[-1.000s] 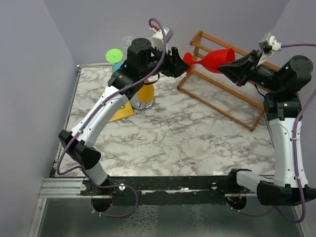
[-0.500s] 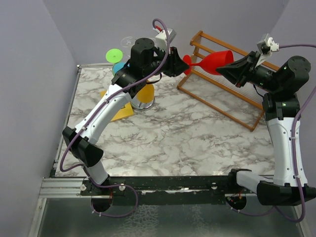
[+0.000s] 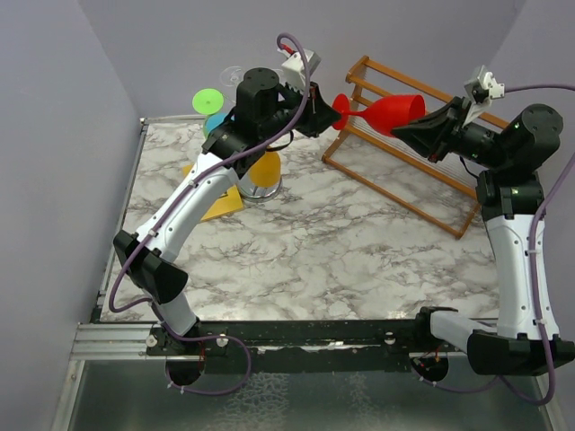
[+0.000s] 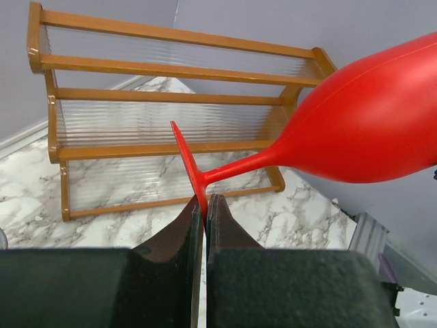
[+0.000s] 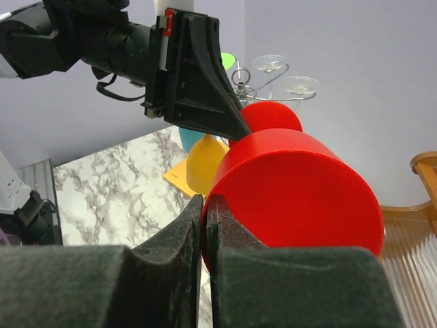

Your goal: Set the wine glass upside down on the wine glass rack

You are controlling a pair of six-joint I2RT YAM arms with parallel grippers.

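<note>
Above the marbled worktop [image 3: 314,242], the red wine glass [image 3: 386,109] lies level in the air, spanned between both arms. The right pincer [image 5: 205,205] is clamped on the rim of the bowl. The left pincer [image 4: 205,203] is clamped on the edge of the foot disc. This reads as a handover. The right should release only when the left's hold is sure, then back straight off along the glass. The thin foot may swivel between the pads, so the left should move slowly while turning the bowl downward. Farthest back, the chrome wine glass rack [image 5: 239,78] carries other glasses; neither arm is free.
</note>
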